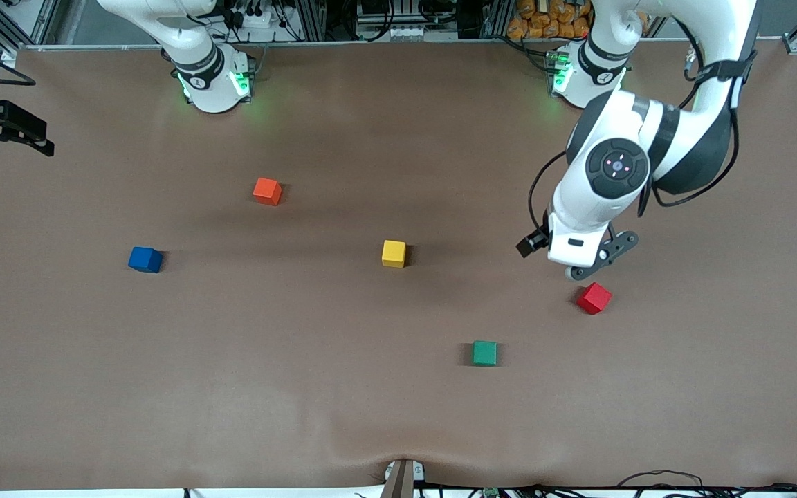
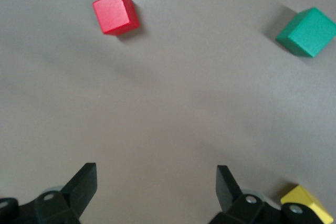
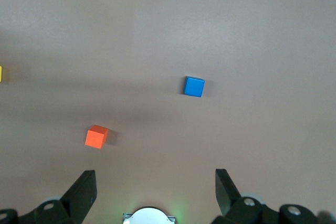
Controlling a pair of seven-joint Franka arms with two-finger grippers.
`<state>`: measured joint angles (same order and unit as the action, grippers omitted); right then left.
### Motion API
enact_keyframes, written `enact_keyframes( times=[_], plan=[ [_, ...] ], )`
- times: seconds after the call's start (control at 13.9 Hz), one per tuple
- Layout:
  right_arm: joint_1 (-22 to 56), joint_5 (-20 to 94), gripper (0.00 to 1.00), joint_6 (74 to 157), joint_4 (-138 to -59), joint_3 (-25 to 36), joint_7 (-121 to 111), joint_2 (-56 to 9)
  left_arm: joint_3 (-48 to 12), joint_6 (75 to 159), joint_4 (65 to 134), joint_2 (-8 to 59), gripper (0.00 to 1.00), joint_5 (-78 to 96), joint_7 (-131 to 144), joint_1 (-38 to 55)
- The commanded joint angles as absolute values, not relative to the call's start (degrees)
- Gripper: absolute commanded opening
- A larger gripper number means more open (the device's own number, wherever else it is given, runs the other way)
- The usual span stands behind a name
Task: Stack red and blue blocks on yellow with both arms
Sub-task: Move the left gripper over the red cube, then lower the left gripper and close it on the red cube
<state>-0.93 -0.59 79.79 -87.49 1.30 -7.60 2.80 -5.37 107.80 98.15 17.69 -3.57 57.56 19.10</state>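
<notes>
Both claws wide open and empty, left claw (image 2: 156,187) over bare surface (image 1: 371,415) near red cube (image 1: 593,298), right claw (image 3: 155,190) high above blue cube (image 1: 144,259); yellow cube (image 1: 394,253) between; probably light, rigid, best gripped across flat opposite faces.

we looked down from high across the bench (image 1: 371,415); both wrist cameras faced downward, sharing the yellow cube (image 1: 394,253) with it.

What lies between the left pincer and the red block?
Nothing: in the left wrist view only bare brown table lies between the open left pincer and the red block.
</notes>
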Motion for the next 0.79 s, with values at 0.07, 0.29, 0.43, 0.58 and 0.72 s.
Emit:
enact_keyframes(
  times=[0.07,0.29,0.43,0.58,0.72],
  plan=[
    [-1.85,-0.88,1.0,79.72,-87.63,0.7,-8.09,3.52,-5.45,111.79,98.17,21.17,1.0,-9.56,58.62,17.84],
    [-1.93,-0.88,1.0,79.72,-87.63,0.7,-8.09,3.52,-5.27,115.92,98.26,24.07,1.0,-9.93,58.71,15.21],
    [-1.85,-0.88,1.0,79.72,-87.63,0.7,-8.09,3.51,-5.19,117.41,98.17,25.57,1.0,-9.93,58.89,12.76],
    [-1.85,-0.88,1.0,79.72,-87.63,0.7,-8.09,3.43,-5.27,119.26,98.17,27.24,1.0,-9.93,60.37,10.47],
    [-1.93,-0.88,1.0,79.72,-87.63,0.7,-8.09,3.43,-5.19,120.32,98.35,28.73,1.0,-9.93,62.22,9.23]
  ],
)
